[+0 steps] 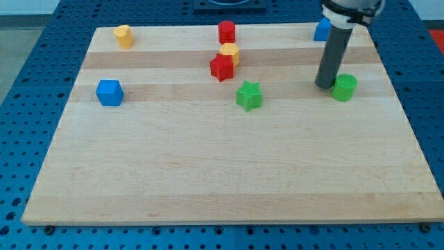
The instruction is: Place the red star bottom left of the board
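The red star (221,67) lies near the top middle of the wooden board (229,180), touching a yellow block (229,53) just above and to its right. My tip (325,85) stands at the view's right, far to the right of the red star, right beside a green round block (344,87). A green star (249,96) lies just below and right of the red star.
A red round block (227,31) sits at the top middle. A yellow block (123,35) is at the top left. A blue cube (109,92) is at the left. A blue block (322,29) at the top right is partly hidden behind the rod.
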### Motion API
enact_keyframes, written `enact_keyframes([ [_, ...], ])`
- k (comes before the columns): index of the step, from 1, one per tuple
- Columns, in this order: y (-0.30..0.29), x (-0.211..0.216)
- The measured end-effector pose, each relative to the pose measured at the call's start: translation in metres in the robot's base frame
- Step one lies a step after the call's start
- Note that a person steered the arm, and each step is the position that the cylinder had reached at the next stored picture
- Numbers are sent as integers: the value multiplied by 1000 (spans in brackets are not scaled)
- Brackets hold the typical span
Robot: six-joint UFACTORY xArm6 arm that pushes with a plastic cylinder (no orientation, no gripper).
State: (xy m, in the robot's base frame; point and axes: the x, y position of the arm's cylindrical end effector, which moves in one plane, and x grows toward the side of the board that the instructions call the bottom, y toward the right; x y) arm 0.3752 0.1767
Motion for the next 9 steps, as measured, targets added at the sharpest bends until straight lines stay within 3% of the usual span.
enact_keyframes([
  [3, 3, -6],
  [6, -107, -50],
  [9, -209, -52],
])
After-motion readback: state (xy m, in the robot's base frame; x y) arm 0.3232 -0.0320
